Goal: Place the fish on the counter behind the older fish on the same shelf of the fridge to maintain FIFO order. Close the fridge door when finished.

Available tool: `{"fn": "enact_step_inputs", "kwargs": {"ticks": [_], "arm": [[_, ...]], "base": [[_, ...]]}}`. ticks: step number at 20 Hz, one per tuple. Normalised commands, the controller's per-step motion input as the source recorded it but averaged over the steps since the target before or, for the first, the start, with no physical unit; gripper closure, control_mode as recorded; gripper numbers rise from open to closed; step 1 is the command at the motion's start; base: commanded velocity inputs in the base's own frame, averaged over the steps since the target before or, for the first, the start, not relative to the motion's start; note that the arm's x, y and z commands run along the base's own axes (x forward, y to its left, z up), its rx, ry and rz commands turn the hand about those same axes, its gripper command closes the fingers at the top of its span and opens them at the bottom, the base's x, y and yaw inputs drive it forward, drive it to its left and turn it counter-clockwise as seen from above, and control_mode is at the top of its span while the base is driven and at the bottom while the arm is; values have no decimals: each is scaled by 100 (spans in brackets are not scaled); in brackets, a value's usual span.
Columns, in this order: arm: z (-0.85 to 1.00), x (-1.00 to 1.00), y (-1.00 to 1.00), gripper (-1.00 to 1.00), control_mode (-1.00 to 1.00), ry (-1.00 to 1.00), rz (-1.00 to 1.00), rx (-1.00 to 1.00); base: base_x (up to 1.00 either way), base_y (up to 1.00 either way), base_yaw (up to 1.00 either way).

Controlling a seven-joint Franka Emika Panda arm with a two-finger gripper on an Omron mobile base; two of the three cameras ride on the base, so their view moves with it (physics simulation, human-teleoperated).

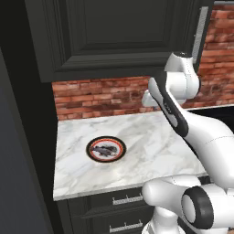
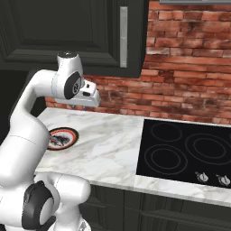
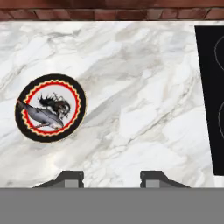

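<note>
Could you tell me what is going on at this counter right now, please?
The robot arm is raised above the marble counter, its gripper empty, jaws open and pointing down at the slab. The fish lies untouched on a round black, red and yellow plate, off to the gripper's side. A black cooktop sits on the far side of the counter. Nothing has been picked up yet.

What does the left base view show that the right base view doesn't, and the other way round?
Left base view alone: the drawers with their handles under the counter, and a dark tall panel down the left edge. Right base view alone: the black cooktop's rings and two knobs. Both share the marble counter, the brick wall, the dark upper cabinet, the white arm, and the plate with a dark fish on it.
</note>
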Motion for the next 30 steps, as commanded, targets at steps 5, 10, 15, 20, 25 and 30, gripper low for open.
{"fn": "enact_step_inputs", "kwargs": {"ticks": [5,10,15,20,25,30], "arm": [[-46,-4,26,-100,-100,-1,-1,-4],[-100,0,100,-100,-100,0,0,-1],[-78,13,91,-100,-100,6,20,-1],[-27,4,44,-100,-100,6,3,-9],[0,28,69,-100,-100,24,9,-17],[-18,45,36,-100,-100,23,12,-10]], "base": [[0,0,0],[0,0,0],[0,0,0],[0,0,0],[0,0,0],[0,0,0]]}}
